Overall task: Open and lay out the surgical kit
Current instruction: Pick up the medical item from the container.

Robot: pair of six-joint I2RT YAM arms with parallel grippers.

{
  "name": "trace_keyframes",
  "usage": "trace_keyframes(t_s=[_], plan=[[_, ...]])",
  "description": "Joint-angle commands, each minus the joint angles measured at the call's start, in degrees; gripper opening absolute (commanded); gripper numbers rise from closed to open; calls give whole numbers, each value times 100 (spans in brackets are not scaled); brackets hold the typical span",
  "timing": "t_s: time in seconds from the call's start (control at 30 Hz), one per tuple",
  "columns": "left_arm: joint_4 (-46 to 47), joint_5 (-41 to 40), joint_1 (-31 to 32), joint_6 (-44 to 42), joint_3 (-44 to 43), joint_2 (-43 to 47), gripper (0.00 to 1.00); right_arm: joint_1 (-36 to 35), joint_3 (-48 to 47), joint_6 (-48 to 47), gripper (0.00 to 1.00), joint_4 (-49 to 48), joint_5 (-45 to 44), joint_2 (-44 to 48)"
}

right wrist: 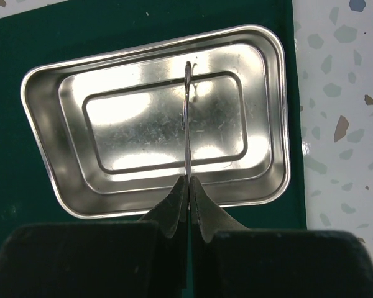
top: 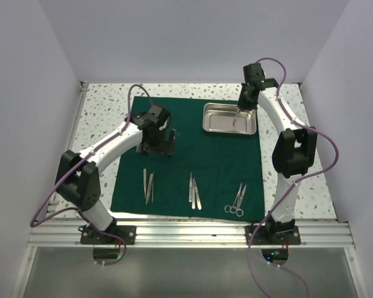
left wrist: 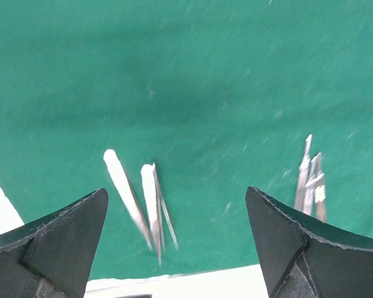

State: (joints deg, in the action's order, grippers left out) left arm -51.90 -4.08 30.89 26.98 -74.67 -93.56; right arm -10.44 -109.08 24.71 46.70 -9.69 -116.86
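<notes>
The dark green cloth (top: 186, 155) of the surgical kit lies spread flat on the table. The shiny steel tray (top: 221, 118) sits on its far right corner. My right gripper (right wrist: 188, 180) hangs over the tray (right wrist: 50, 155), shut on a slim silver instrument (right wrist: 186, 124) that shows edge-on and points away over the tray floor. My left gripper (left wrist: 176, 191) hovers open over the cloth (left wrist: 193, 81) with nothing between its fingers. Just on its near side lie two tweezers (left wrist: 150, 198), and more slim instruments (left wrist: 311, 177) lie to their right.
Along the cloth's near edge lie tweezers (top: 148, 185), three more slim instruments (top: 194, 191) and ring-handled scissors (top: 236, 202). Speckled tabletop (top: 102, 112) borders the cloth on both sides. White walls enclose the table, and an aluminium rail (top: 193, 233) runs along the front.
</notes>
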Motion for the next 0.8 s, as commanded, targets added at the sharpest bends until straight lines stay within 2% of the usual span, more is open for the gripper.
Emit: trace_keyframes(t_s=[0.0,0.1,0.23,0.33,0.4,0.63,0.77], plan=[[400,-6,31,-87,-661,-520,96,24,-167,-80,0,147,-33,225],[628,-5,92,-376,-1653,-1240,96,24,-167,-63,0,129,-6,164],[410,-41,180,-641,-3732,-2297,96,24,-386,-10,0,225,11,181],[198,-32,206,-712,-4466,-2711,96,24,-702,-19,0,480,-15,233],[276,-76,215,-790,-4425,-2659,96,33,-799,-54,0,647,-33,417],[751,-76,206,-888,-3056,-2062,96,33,-764,-63,0,1192,64,1261],[1041,-137,198,-975,-2588,-1789,96,33,-703,-63,0,1901,292,1771]])
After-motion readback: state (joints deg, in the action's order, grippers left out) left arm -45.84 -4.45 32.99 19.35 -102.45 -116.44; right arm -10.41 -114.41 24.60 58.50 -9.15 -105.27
